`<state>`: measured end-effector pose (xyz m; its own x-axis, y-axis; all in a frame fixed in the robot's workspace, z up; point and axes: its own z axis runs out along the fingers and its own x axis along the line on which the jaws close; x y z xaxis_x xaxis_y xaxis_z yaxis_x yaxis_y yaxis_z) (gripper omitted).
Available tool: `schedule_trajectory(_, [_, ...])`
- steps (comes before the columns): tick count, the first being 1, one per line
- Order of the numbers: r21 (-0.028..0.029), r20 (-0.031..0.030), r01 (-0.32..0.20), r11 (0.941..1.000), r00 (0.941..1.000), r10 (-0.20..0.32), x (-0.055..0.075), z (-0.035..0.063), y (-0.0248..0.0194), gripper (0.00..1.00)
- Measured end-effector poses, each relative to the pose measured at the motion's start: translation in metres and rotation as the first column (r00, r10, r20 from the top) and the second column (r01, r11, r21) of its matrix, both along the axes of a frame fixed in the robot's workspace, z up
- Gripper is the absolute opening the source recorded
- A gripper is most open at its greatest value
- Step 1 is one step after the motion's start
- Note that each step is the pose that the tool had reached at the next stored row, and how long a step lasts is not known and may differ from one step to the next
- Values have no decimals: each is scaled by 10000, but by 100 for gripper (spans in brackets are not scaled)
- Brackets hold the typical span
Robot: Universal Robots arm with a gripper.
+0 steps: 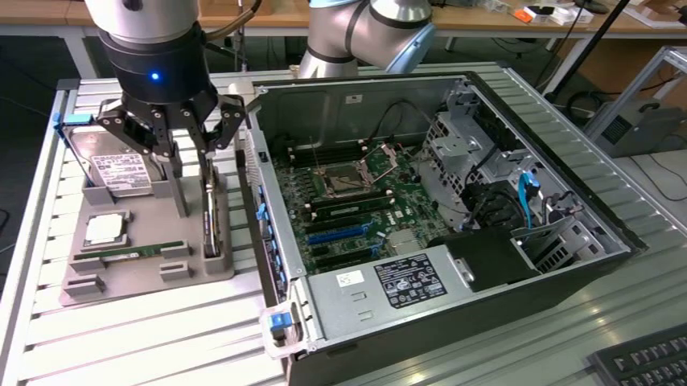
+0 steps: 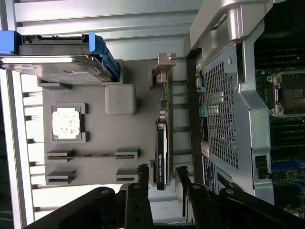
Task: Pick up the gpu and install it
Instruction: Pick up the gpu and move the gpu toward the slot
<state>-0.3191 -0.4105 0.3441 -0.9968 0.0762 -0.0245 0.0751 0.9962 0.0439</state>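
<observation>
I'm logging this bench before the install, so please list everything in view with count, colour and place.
gpu: one, dark, standing edge-on in the tray's slot nearest the case
hard drive: one, silver with blue rails, at the tray's far end
CPU: one, silver, in a tray pocket
RAM stick: one, green, in a tray slot near the CPU
tray: one, grey, on the table at the exterior view's left
computer case: one, black, open, beside the tray
motherboard: one, green, inside the case
keyboard: one, black, at the exterior view's lower right corner
table: one, silver slats
arm: one, grey, behind the case
gripper: one, black, over the gpu, jaws open
</observation>
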Motion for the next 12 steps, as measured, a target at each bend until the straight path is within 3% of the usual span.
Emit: schedule_trajectory(12, [0,0,1,10000,10000,-1,0,-29,0,36])
